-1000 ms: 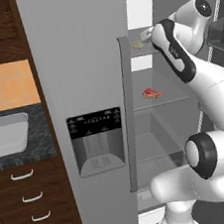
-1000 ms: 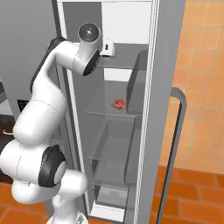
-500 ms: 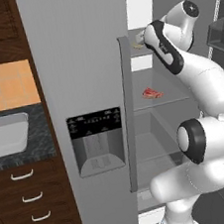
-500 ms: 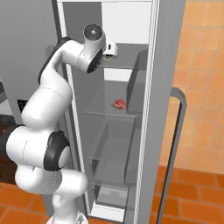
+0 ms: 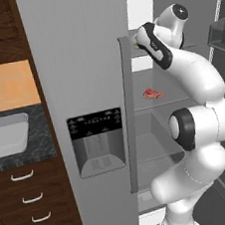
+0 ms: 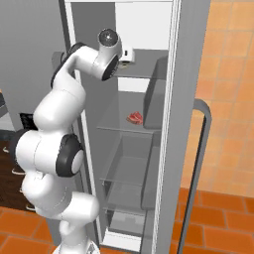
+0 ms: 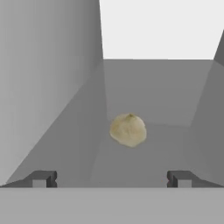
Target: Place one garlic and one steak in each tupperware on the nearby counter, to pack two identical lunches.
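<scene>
The gripper (image 7: 111, 178) is spread wide, tips well apart and nothing between them, pointed straight down the upper fridge shelf (image 7: 144, 162) at a garlic (image 7: 127, 130). The bulb sits alone on the grey shelf, ahead of the fingertips (image 7: 41, 178) and roughly centred between them, so the wide stance makes sense: there's room to slide a tip past on either side before squeezing. No contact yet, there's a clear gap.

From behind, the arm (image 5: 190, 74) is folded up high, wrist tucked into the open fridge (image 6: 149, 149) at top-shelf level; that's why the hand sits level with the shelf (a flat approach, not a drop from above). One shelf down lies a steak (image 5: 152, 93), red with a pale edge, on its own, well below the hand, untouched.

Over to the left, the counter (image 5: 39, 149) with a tupperware on it. I'd say this is the first pick, with the packing still ahead.
</scene>
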### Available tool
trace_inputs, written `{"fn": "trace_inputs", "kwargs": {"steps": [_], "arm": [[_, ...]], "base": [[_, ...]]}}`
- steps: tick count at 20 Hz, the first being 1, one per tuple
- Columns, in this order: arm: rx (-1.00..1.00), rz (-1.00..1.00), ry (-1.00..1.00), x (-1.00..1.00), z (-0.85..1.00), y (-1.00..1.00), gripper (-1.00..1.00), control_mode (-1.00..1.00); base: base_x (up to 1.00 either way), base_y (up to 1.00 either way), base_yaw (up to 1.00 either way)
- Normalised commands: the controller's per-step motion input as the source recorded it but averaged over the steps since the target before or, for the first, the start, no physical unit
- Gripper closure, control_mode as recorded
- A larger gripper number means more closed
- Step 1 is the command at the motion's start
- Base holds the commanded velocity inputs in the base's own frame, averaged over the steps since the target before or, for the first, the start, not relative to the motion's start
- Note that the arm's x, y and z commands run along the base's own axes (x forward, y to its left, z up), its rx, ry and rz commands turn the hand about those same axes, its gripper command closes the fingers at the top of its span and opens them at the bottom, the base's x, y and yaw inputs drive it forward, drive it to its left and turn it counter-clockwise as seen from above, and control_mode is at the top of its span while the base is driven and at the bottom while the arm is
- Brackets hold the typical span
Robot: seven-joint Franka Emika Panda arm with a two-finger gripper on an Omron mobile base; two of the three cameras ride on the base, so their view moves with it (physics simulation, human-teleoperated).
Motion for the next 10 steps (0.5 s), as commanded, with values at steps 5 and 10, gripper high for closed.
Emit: {"fn": "trace_inputs", "kwargs": {"steps": [5,10], "arm": [[0.0,0.0,0.0,0.41,-0.08,0.0,-1.0,-1.0],[0.0,0.0,0.02,0.28,-0.08,0.0,-1.0,-1.0]], "base": [[0.0,0.0,0.0],[0.0,0.0,0.0]]}}
